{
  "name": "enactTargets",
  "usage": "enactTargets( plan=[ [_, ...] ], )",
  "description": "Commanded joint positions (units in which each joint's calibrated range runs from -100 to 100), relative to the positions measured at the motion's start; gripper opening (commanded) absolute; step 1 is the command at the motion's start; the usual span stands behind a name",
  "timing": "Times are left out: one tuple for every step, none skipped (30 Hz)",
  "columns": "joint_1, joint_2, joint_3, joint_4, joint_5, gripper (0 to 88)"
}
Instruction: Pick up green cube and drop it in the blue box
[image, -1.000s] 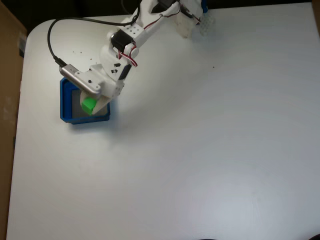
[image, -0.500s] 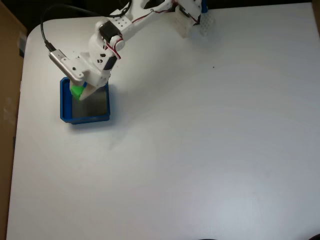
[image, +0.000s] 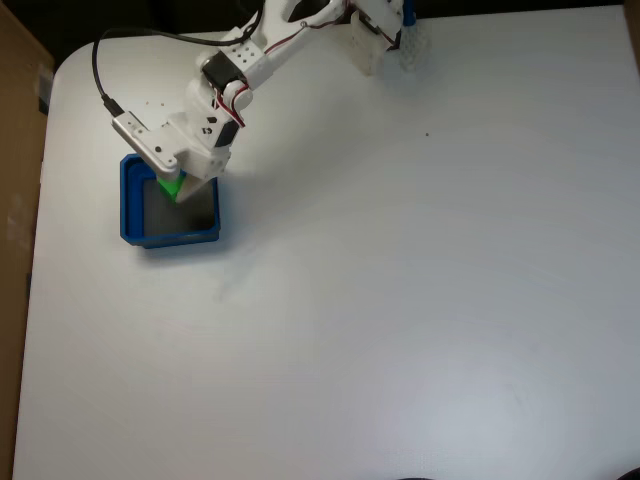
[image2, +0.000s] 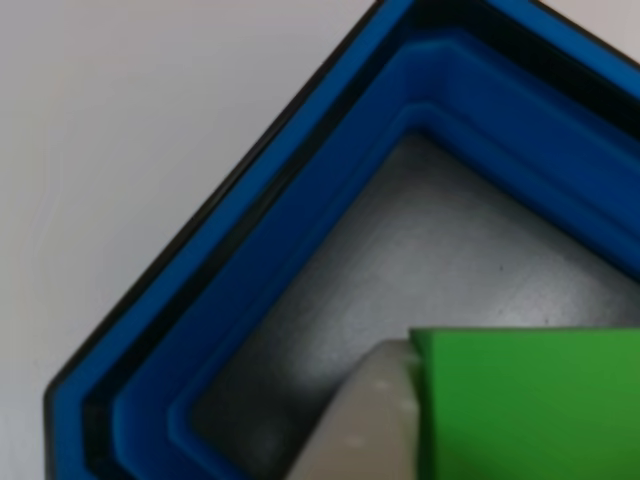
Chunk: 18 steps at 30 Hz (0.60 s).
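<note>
While the gripper (image: 180, 190) pinches the green cube (image: 172, 185) over the blue box (image: 130, 205) at upper left of the fixed view, it should spread its fingers squarely above the grey floor.

Brightness: the fixed view is evenly and brightly lit; the white matte table top (image: 420, 300) is rendered pale grey-white, without blown-out patches
Light source: diffuse light from above is suggested; no lamp is seen
Shadows: a soft, faint shadow is cast below and right of the white plastic robot arm (image: 215, 110); the far edge of the scene is left black
Glare: a dull sheen is seen on the grey bottom of the shallow square blue plastic box (image2: 300, 230) in the other view
Focus: the fixed view is moderately sharp; the close view is soft, and the small bright green cube (image2: 530, 410) and the pale finger (image2: 365, 425) beside it are blurred at their edges
</note>
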Motion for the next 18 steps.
enactTargets(
  plan=[
    [0.3, -5.1, -0.6, -0.5, 0.1, 0.7],
    [0.3, -5.1, -0.7, -0.5, 0.1, 0.7],
    [0.3, -5.1, -0.7, -0.5, 0.0, 0.8],
    [0.3, -5.0, -0.7, -0.6, -0.1, 0.8],
    [0.3, -5.0, -0.7, -1.1, -0.1, 0.8],
    [0.3, -5.0, -0.8, -1.1, -0.1, 0.8],
    [0.3, -5.0, -0.8, -1.2, -0.1, 0.8],
    [0.3, -4.9, -0.8, -1.2, -0.1, 0.8],
    [0.3, -4.9, -0.8, -1.2, 0.0, 0.8],
    [0.3, -4.9, -0.8, -1.2, 0.0, 0.8],
    [0.3, -4.9, -0.9, -1.3, 0.0, 0.8],
    [0.3, -4.9, -0.9, -1.3, -0.1, 0.8],
    [0.3, -4.9, -0.9, -1.3, -0.1, 0.8],
    [0.3, -4.9, -0.9, -1.3, -0.1, 0.8],
    [0.3, -4.8, -0.9, -1.3, -0.1, 0.8],
    [0.3, -4.7, -0.9, -1.4, -0.1, 0.8],
    [0.3, -4.3, -0.9, -1.4, -0.1, 0.8],
    [0.3, -4.0, -0.9, -1.6, -0.1, 0.8]
  ],
)
